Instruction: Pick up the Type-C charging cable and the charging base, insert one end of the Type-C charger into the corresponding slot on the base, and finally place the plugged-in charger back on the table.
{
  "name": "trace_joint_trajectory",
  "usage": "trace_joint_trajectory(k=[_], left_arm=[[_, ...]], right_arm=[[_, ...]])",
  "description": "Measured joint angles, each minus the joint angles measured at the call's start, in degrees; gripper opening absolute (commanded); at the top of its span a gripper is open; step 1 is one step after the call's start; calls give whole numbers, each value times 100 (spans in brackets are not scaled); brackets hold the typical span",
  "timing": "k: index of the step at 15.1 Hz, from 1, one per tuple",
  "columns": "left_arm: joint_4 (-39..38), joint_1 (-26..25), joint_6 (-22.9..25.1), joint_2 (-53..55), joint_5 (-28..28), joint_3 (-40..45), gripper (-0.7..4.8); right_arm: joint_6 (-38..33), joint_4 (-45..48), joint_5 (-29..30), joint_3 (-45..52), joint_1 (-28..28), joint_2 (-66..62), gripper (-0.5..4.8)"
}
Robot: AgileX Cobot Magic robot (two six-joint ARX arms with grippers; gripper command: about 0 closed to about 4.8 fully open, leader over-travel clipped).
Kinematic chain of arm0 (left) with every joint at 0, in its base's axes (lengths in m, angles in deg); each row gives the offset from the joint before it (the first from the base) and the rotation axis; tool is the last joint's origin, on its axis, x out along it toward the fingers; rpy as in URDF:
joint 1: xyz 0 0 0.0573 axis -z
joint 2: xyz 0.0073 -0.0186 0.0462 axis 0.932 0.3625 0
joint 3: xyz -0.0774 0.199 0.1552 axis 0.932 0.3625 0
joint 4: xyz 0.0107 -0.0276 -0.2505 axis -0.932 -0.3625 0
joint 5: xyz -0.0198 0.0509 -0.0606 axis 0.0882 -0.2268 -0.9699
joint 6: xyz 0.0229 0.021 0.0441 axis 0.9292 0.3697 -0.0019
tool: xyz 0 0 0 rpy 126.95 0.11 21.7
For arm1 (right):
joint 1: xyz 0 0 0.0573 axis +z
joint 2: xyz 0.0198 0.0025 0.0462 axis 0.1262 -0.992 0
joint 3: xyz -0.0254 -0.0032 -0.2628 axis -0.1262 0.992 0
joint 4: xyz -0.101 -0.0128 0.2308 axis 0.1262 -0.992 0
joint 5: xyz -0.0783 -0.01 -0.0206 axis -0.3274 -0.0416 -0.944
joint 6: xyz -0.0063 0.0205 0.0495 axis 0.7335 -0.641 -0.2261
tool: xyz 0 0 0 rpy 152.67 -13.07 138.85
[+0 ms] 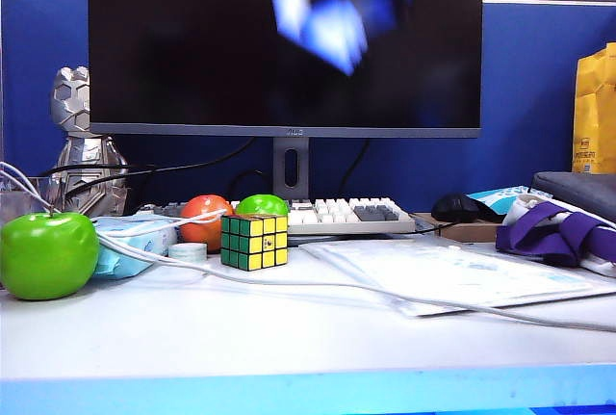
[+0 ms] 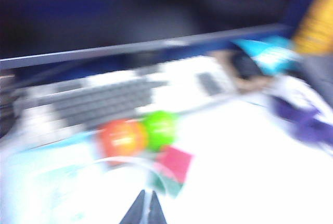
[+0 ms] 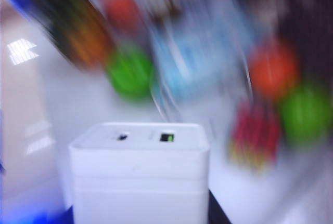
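Note:
The white Type-C charging cable (image 1: 318, 285) trails across the white table (image 1: 289, 348) from behind the green apple toward the right front. My right gripper shows as a blur in front of the monitor in the exterior view. In the right wrist view the white charging base (image 3: 139, 167), two ports on its top face, fills the space between the jaws of my right gripper (image 3: 139, 208), which is shut on it above the table. The left wrist view is blurred. There my left gripper (image 2: 147, 208) hangs over the table near the cube, its dark tips pressed together, with a faint arc of cable (image 2: 125, 160) just beyond them.
A Rubik's cube (image 1: 254, 241), an orange ball (image 1: 206, 218), a green apple (image 1: 46, 254) and a pale blue tissue pack (image 1: 130, 242) crowd the left. Keyboard (image 1: 342, 213) and monitor (image 1: 284, 39) stand behind. Papers (image 1: 443, 275), a mouse (image 1: 460, 207) and purple cloth (image 1: 549, 232) lie right.

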Motion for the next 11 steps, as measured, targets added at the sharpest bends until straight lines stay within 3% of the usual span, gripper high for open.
trace_joint_trajectory(k=[3, 5, 8, 11], left_arm=[[310, 614, 0, 503, 44, -2, -4], [315, 754, 7, 839, 4, 0, -4], [330, 955, 328, 1397, 63, 0, -4], [396, 1080, 372, 2000, 304, 0, -4]], right_arm=[[-26, 203, 485, -2, 9, 570, -5], [-50, 173, 170, 7, 2, 870, -5], [-50, 354, -765, 4, 2, 1270, -5], [-52, 372, -852, 4, 0, 1386, -5]])
